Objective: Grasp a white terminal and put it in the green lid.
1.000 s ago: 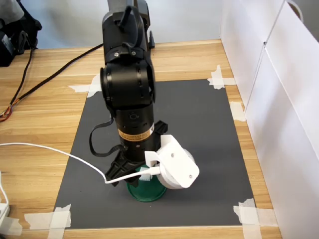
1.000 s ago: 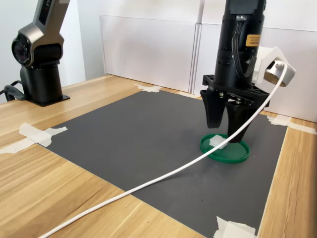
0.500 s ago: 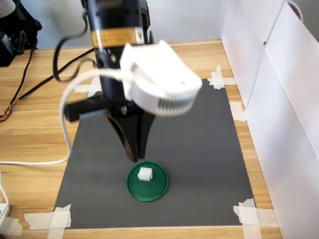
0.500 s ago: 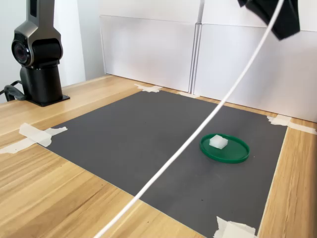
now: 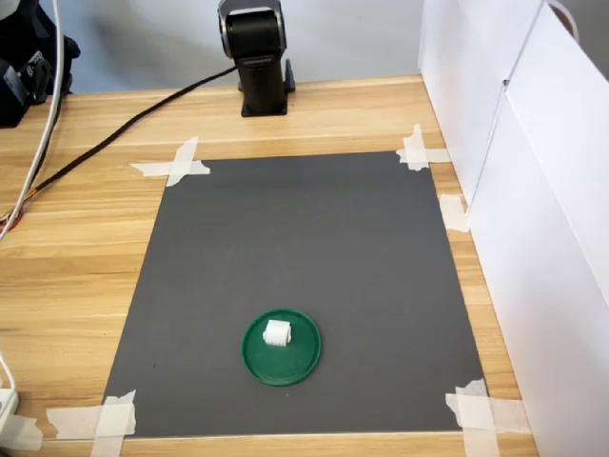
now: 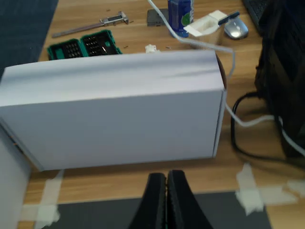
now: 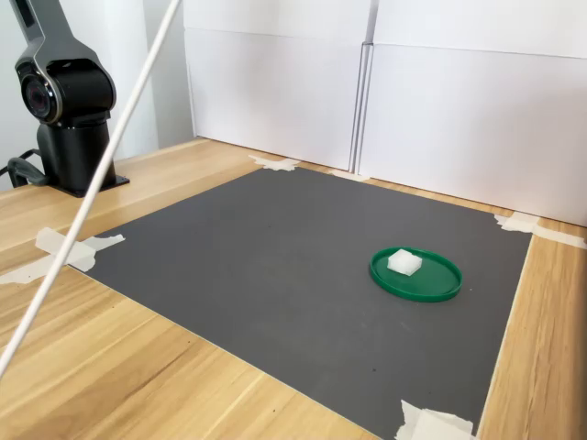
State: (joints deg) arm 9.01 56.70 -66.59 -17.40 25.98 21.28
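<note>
— Where the dark mat [image 5: 295, 276] lies taped to the wooden counter [image 5: 86, 238], what sits on it?

— The green lid [image 5: 303, 360] rests flat near the mat's front edge in the first exterior view; the white terminal [image 5: 277, 333] lies inside it, toward the first exterior view's left of the lid's middle; in the second exterior view the green lid [image 7: 436, 286] shows on the right half of the mat, and the white terminal [image 7: 404, 262] sits within its low rim, on the second exterior view's left part.

— And the jaws?

— Only the wrist view shows the gripper [image 6: 166, 198]; its two black fingers [image 6: 155, 200] stand pressed together with nothing between them, clenched on air, well apart from the lid; beyond them a white board [image 6: 114, 109] stands upright on the counter.

— Anything else?

— The arm's black base [image 5: 257, 57] stands at the counter's far edge in the first exterior view; a white cable [image 7: 87, 197] slants across the second exterior view's left; white panels [image 7: 385, 101] wall the far side.
</note>
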